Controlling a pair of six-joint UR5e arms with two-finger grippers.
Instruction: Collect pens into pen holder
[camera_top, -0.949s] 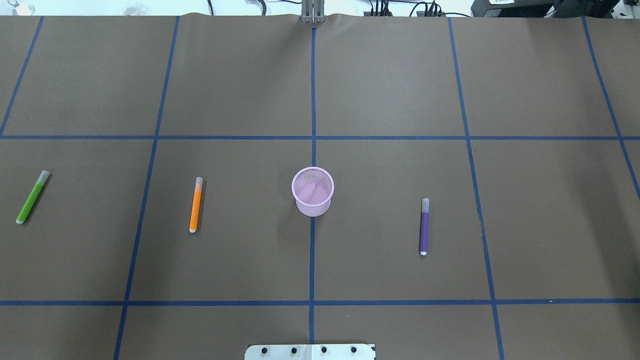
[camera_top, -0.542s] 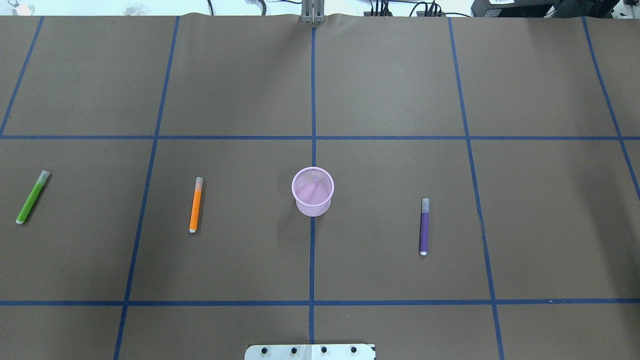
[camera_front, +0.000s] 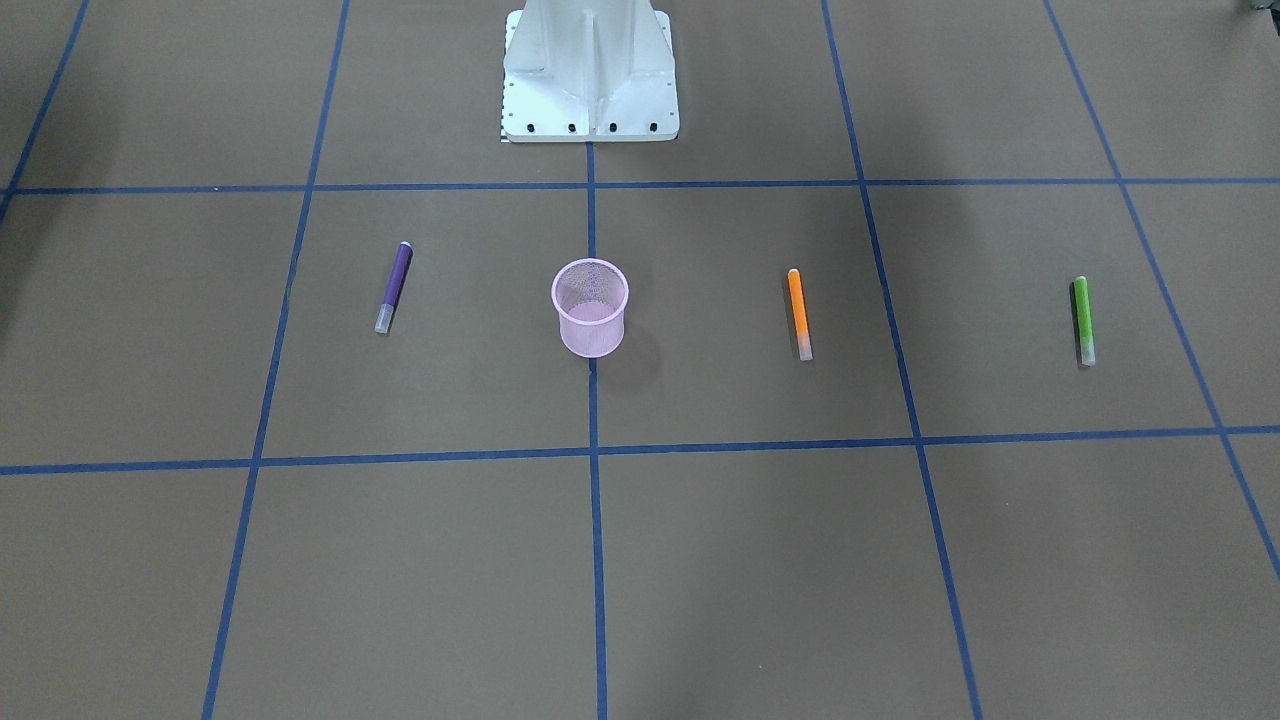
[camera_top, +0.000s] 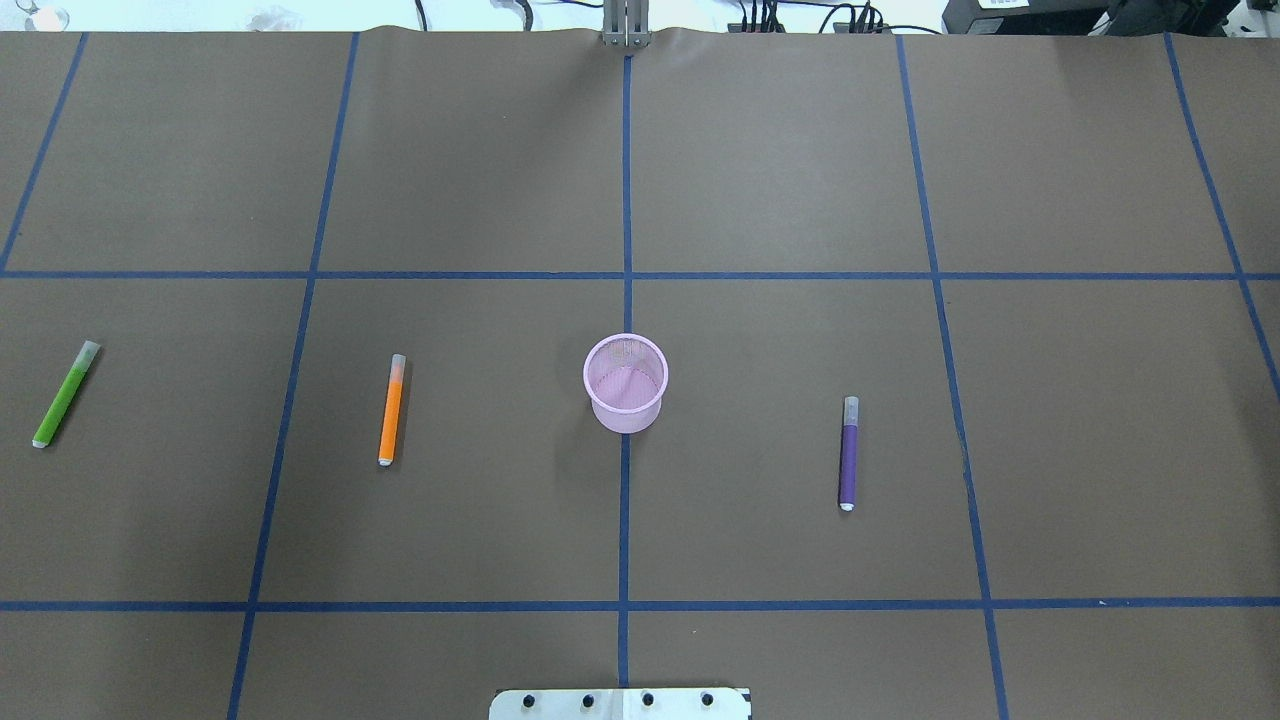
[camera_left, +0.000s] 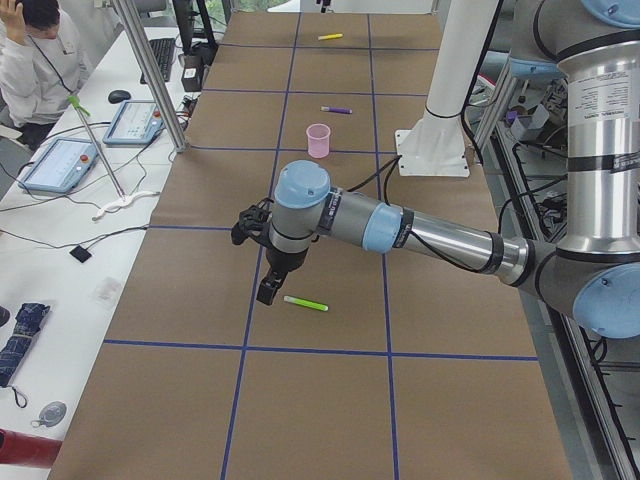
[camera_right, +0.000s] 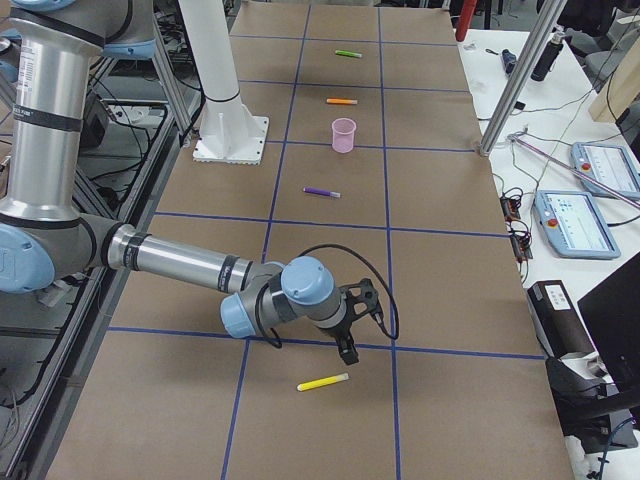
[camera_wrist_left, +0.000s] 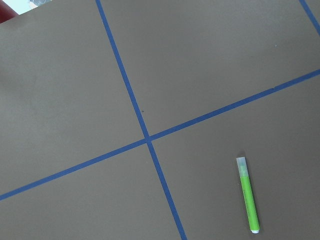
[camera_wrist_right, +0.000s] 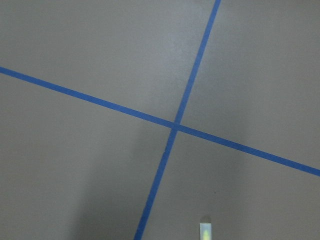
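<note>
Left gripper, exterior left view: it hangs well above the table, appearing beside the green pen. Whether its jaws are spread or pressed together cannot be told from here. The pen holder stands upright farther along, with the purple pen beyond it.

Exterior right view: the right gripper hangs just above the yellowish pen — its jaw state cannot be told either. The orange pen lies past the pen holder.

Front-facing view: the pen holder stands on the centre tape line. The purple pen lies on the robot's right; the orange and green pens lie on its left, all flat and apart from the pen holder.

Overhead view: the three pens lie with pale caps pointing away from the robot.

Left wrist view: the green pen lies at lower right.

Right wrist view: only the yellowish pen's cap end shows — at the bottom edge.
</note>
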